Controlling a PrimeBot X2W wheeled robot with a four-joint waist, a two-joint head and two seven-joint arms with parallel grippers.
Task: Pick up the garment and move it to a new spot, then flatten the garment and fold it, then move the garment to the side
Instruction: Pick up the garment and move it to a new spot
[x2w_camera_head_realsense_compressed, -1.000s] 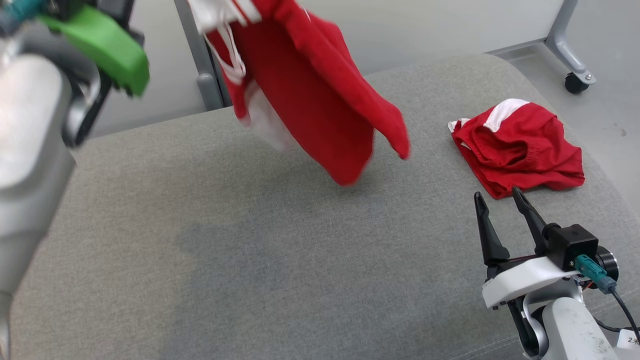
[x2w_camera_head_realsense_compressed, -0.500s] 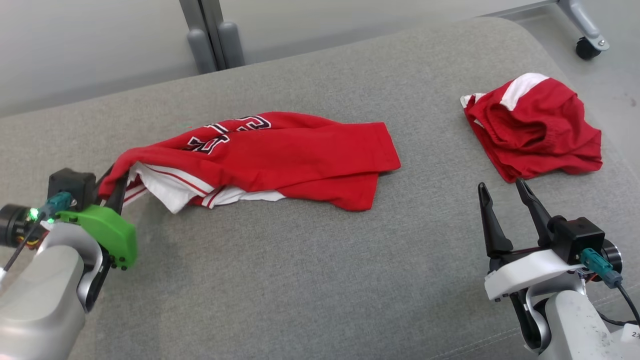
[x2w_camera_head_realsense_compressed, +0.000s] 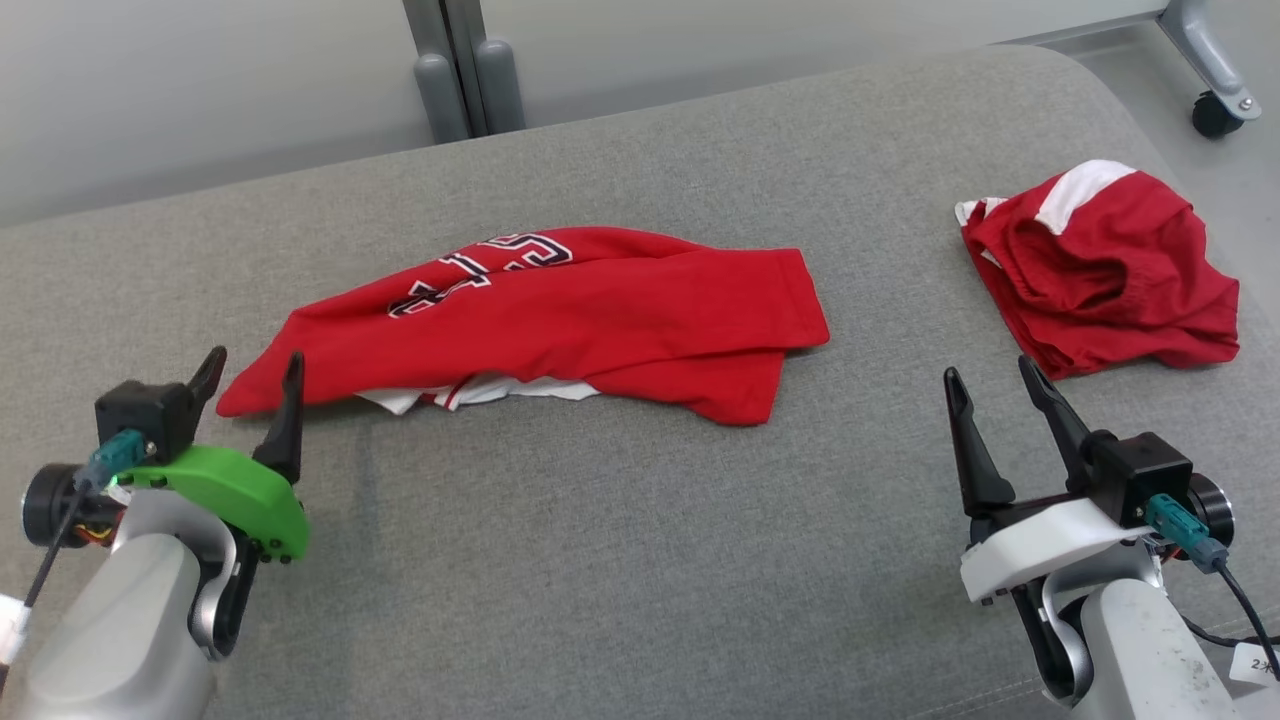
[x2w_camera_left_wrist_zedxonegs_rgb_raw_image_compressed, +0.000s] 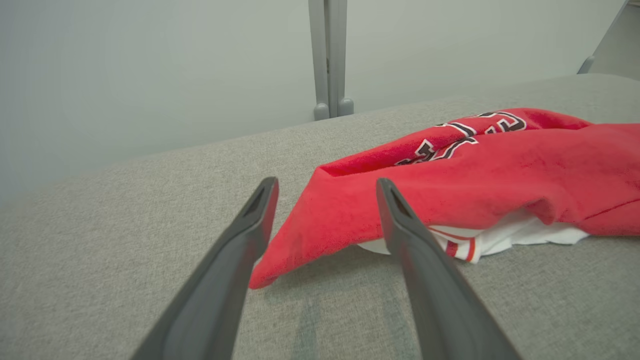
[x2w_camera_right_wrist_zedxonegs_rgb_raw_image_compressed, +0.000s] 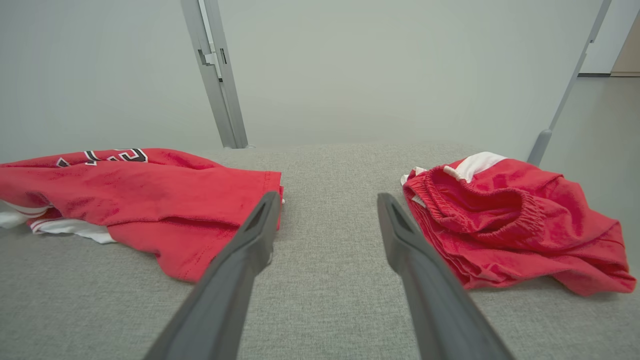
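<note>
Left gripper (x2w_camera_head_realsense_compressed: 254, 358), spread and empty, sits by the left tip of the rumpled red lettered jersey (x2w_camera_head_realsense_compressed: 600, 310) lying on the grey fabric cushion (x2w_camera_head_realsense_compressed: 600, 560); flattening seems next, needing edges tugged outward.

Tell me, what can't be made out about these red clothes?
Head view: lettering on the jersey curls over a fold, unreadable.
Head view: its white part is mostly covered by red cloth.
Right wrist view: the crumpled shorts hide their own shape.
</note>
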